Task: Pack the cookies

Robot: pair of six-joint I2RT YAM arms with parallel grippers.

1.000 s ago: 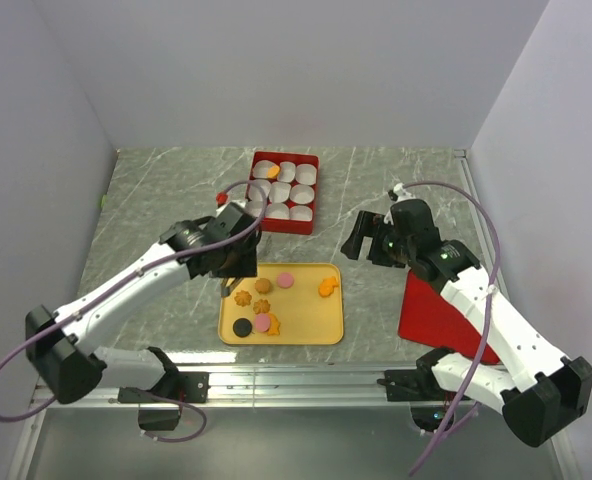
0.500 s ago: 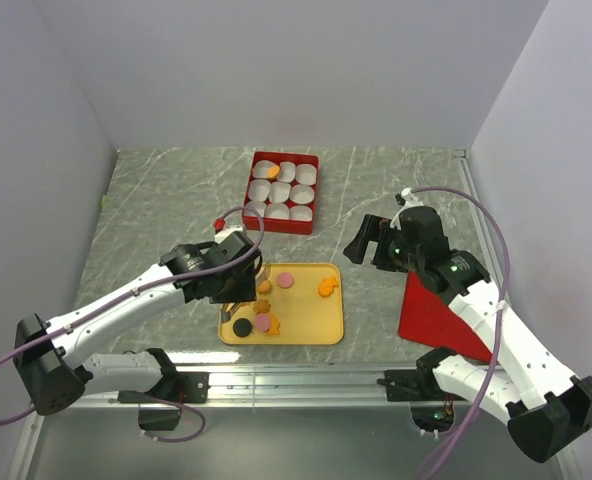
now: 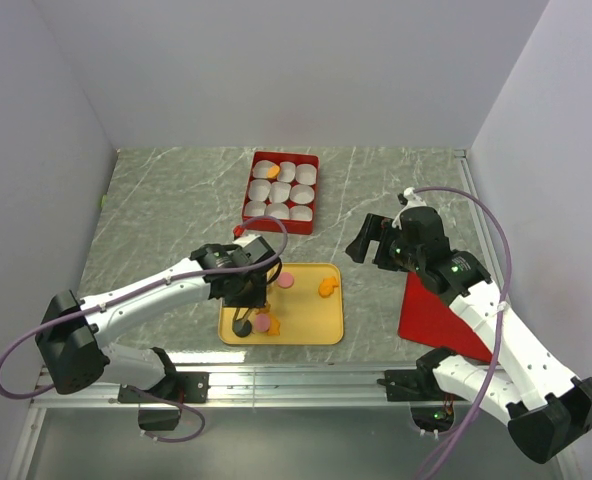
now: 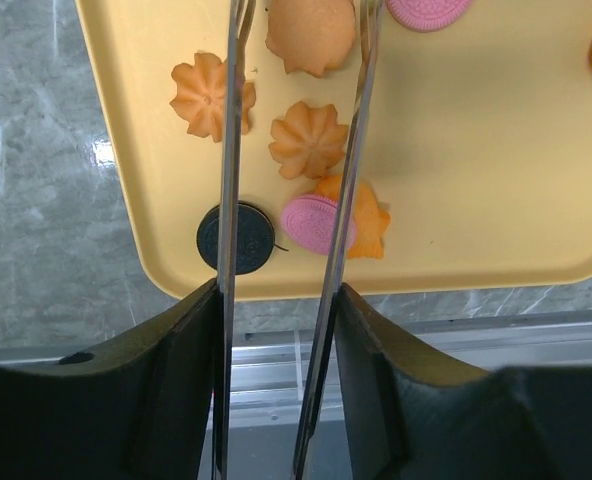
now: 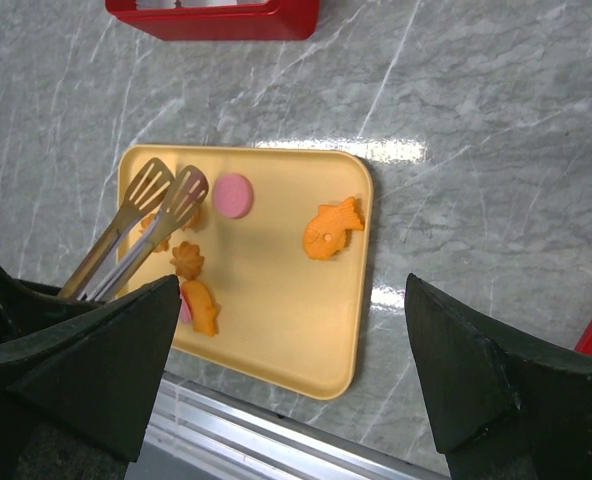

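A grey marble bench (image 3: 156,220) fills the scene, with two white robot arms mounted at its near edge. At the far middle sits a red box (image 3: 274,227) of nine white paper cups (image 3: 302,192). One back-left cup holds an orange cookie (image 3: 273,172). A red panel (image 3: 431,315), perhaps the box lid, lies at the right, partly hidden by the right arm. Near the front centre is a yellow tray (image 3: 316,322) carrying the loose cookies.

The right claw (image 3: 361,237) hangs wide apart above the bench, right of the tray, holding nothing. The left claw (image 4: 276,300) grips a pair of metal tongs (image 5: 181,200), whose slotted heads reach over the tray's far left part.

Seen from the left wrist, the tong blades straddle a tan round cookie (image 4: 311,35). Nearby lie two flower cookies (image 4: 206,95), a pink round (image 4: 316,222) overlapping an orange fish-shaped piece (image 4: 368,228), and a black round (image 4: 258,240) by the near rim. Another pink round (image 5: 234,195) and a second orange fish (image 5: 331,230) lie further right.

The step in hand appears to be picking up the tan round. To do it well, keep the heads level on either side and lower them almost to the tray. Squeeze gently so the biscuit neither cracks nor pops out. Then lift straight up, clear of the flower cookie just beside it.
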